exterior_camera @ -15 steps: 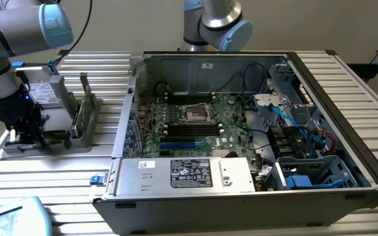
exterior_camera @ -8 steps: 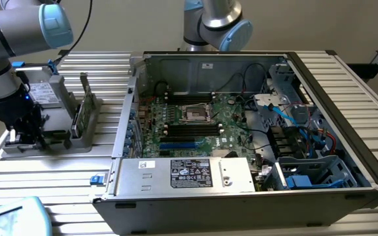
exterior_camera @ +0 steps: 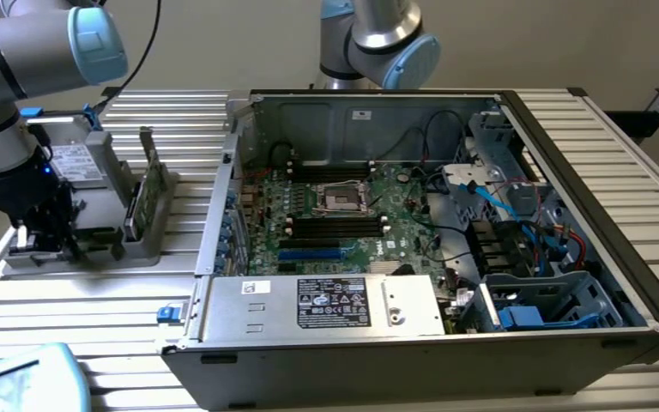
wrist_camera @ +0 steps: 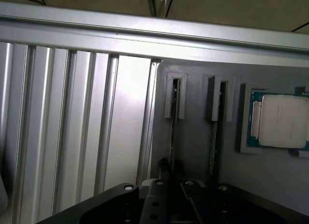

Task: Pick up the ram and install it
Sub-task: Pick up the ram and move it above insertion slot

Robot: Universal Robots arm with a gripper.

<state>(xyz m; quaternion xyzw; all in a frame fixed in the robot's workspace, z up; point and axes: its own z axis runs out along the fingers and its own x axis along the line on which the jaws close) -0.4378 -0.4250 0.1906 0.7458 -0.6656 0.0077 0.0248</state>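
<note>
The gripper (wrist_camera: pixel 166 178), nearly closed, pinches the ram (wrist_camera: pixel 173 132) standing on edge in its grey holder (wrist_camera: pixel 195 137) beside the CPU (wrist_camera: pixel 282 120); light, stiff and fragile, it seems best held by its edges.

ram (wrist_camera: pixel 172 137) on edge in grey holder (wrist_camera: pixel 193 147) slot
thin narrow stick, seen edge-on, dark; upright on its long edge, in the slot nearest the holder's edge by the slatted table (wrist_camera: pixel 72 137); one end seated in a grey bracket (wrist_camera: pixel 166 96).
</note>
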